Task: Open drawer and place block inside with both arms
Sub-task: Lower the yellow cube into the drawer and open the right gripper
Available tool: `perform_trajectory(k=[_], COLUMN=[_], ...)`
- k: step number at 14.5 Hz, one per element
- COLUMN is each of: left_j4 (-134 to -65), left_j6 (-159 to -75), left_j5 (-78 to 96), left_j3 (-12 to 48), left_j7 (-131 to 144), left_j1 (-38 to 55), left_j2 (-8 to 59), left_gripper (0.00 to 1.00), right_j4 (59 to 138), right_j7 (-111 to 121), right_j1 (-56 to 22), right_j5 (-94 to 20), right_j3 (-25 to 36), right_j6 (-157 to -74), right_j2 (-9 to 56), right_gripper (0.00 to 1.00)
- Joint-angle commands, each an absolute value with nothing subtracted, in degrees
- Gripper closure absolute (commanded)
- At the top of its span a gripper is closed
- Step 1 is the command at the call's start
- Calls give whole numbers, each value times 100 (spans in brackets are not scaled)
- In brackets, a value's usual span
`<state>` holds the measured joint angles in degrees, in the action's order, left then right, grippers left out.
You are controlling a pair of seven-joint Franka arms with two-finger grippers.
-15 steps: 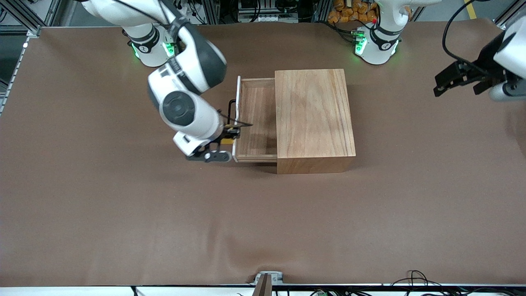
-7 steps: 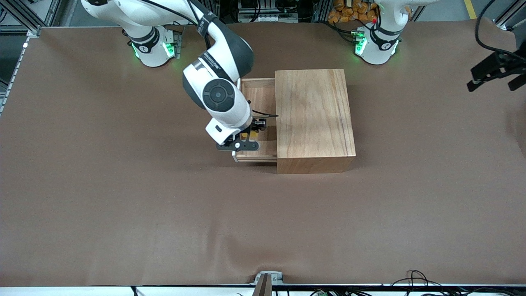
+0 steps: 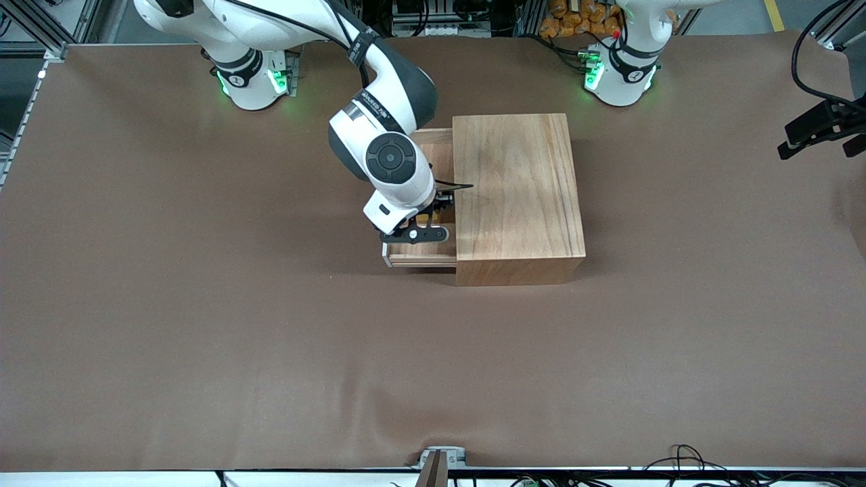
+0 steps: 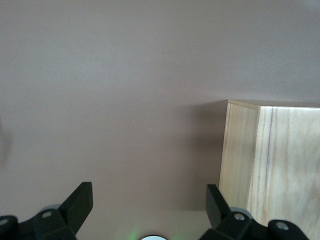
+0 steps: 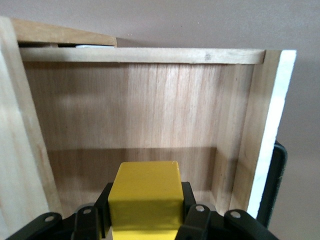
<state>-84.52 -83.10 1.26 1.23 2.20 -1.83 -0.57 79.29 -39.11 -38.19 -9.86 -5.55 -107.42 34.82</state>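
The drawer point(image 3: 421, 251) stands pulled out of the wooden box point(image 3: 517, 196) toward the right arm's end of the table. My right gripper point(image 3: 425, 222) hangs over the open drawer, shut on the yellow block point(image 5: 145, 187). In the right wrist view the block sits between the black fingers point(image 5: 187, 200), above the drawer's floor point(image 5: 135, 110). The white front panel point(image 5: 272, 130) and black handle point(image 5: 278, 175) show beside it. My left gripper point(image 3: 817, 134) is open and empty, up in the air over the left arm's end of the table; it also shows in the left wrist view point(image 4: 148, 202).
The left wrist view shows a corner of the wooden box point(image 4: 270, 165) on the brown table cover point(image 4: 125, 90). Both arm bases point(image 3: 250, 74) stand along the table's edge farthest from the front camera.
My right gripper has carried the block from beside the drawer's front panel to over the drawer's inside, close to the box. My left gripper has drifted a little at the table's end.
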Motion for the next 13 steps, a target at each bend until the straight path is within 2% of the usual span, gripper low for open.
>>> perform_trajectory(k=[1, 9, 13], left_j4=[-8859, -8895, -8842], left_j6=[-8569, -8578, -8578], left_j5=[176, 211, 176], left_j3=[176, 282, 290], left_j7=[237, 220, 299], left_j1=[-237, -237, -237], left_j2=[-193, -158, -150], left_gripper=[0, 0, 0], right_j4=[7910, 7822, 7805], right_j7=[-3929, -3929, -3850], right_j1=[-4016, -3876, -3683], right_j5=[-976, -993, -958], right_j3=[-483, -413, -194], right_j6=[-10723, -10688, -10688], right_j2=[3524, 3332, 3130], right_gripper=[0, 0, 0])
